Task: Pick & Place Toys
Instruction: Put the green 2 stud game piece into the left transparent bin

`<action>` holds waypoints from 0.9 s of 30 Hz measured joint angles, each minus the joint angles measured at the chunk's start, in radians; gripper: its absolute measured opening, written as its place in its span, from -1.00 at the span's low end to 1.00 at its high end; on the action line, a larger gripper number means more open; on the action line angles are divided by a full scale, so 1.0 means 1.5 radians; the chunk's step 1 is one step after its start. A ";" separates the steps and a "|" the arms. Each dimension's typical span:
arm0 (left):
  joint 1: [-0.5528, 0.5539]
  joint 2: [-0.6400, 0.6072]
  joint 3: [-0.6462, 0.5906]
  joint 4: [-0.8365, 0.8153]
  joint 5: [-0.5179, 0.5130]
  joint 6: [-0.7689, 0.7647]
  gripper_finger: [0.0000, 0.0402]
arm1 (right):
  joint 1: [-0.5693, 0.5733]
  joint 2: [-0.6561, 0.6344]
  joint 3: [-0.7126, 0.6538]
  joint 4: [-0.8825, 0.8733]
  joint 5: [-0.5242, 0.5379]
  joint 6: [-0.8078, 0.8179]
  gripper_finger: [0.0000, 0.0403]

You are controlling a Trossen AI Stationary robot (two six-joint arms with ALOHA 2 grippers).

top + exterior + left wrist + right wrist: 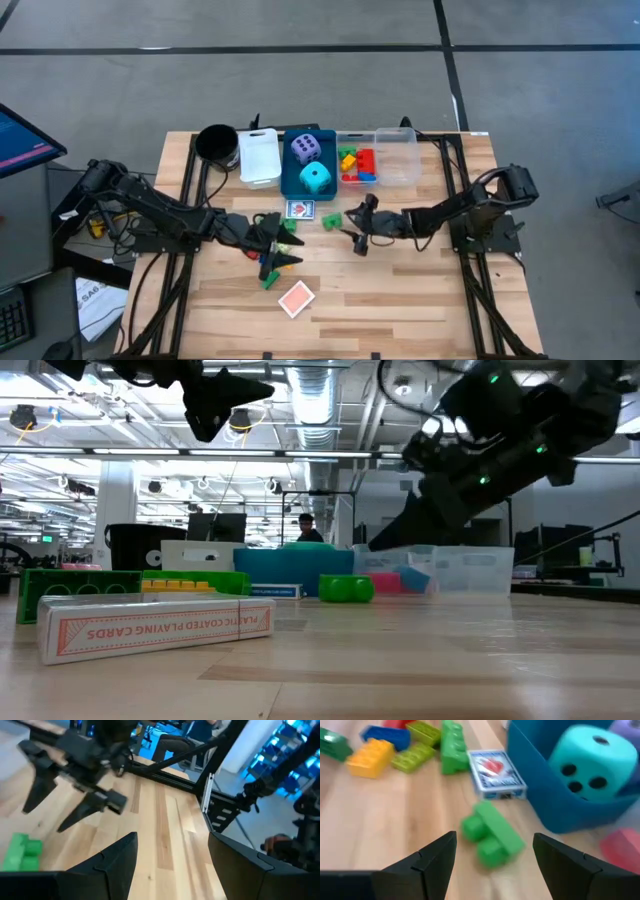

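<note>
**Both grippers open, nothing held, toys split between table and bins**

My right gripper hangs above the table centre w/ fingers spread apart, nothing btwn them. Just ahead of the fingertips lies a green brick, flat on the wood, untouched. In the high view that gripper sits at approx 3 o'clock from the same brick, very near it.

Beyond the brick: a blue card box lying flat, just beside the blue bin. The cyan die sits inside that bin; the purple die is in there too, at 12 o'clock from the cyan one. Further out is a loose cluster of bricks: yellow, blue, green ones, close together or touching.

My left gripper is also open and empty, over that cluster, at 9 o'clock from the right one. From my left wrist I see the right arm's spread fingers across from me.

At 6 o'clock from the cluster, a red-backed card pack lies alone on the wood. The clear bin, at 3 o'clock of the blue bin, holds red, yellow, green and blue bricks. A white bin and black cup stand at 9 o'clock of the blue bin.
</note>
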 joint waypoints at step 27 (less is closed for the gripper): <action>0.029 0.000 0.000 0.153 -0.005 0.031 0.18 | -0.178 0.272 -0.176 0.618 -0.350 -0.087 0.29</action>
